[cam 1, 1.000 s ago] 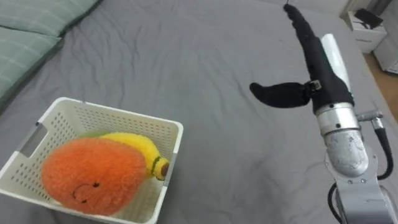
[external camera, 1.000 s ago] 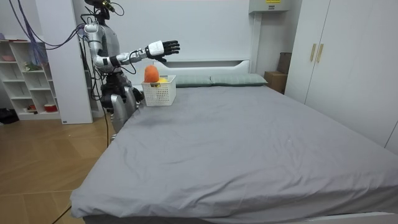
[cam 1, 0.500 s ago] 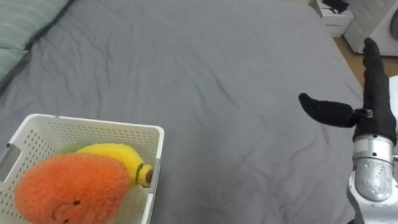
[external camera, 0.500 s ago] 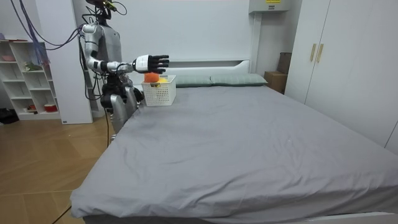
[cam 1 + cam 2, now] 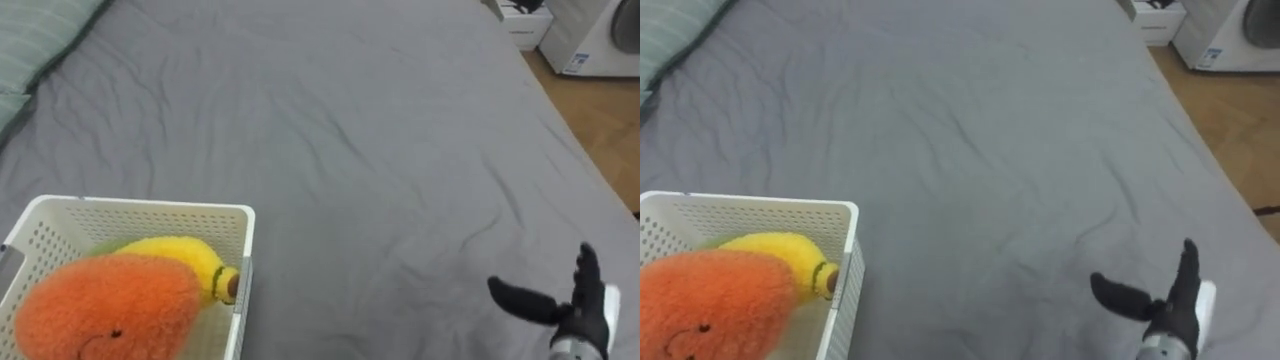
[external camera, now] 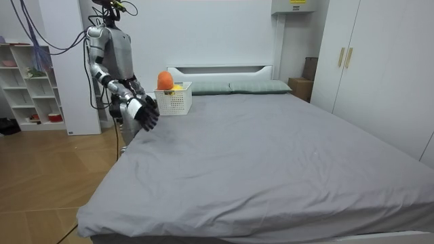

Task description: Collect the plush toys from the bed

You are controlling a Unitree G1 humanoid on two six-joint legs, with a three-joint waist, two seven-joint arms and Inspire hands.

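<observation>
Your right hand [image 5: 580, 315] has dropped from outstretched reach to low over grey bed [image 5: 350, 130], fingers straight, empty. Round orange plush toy [image 5: 100, 310] and yellow plush toy [image 5: 180, 258] sit in white perforated plastic basket [image 5: 130, 205]. Collection looks complete.

the robot's torso is silver-grey, its head dark with dark cables on top; purple ropes run up from its shoulders. the arm is banded silver and black. its right hand [image 5: 578, 308] is black, with a white tag at its back and a silver wrist.
</observation>
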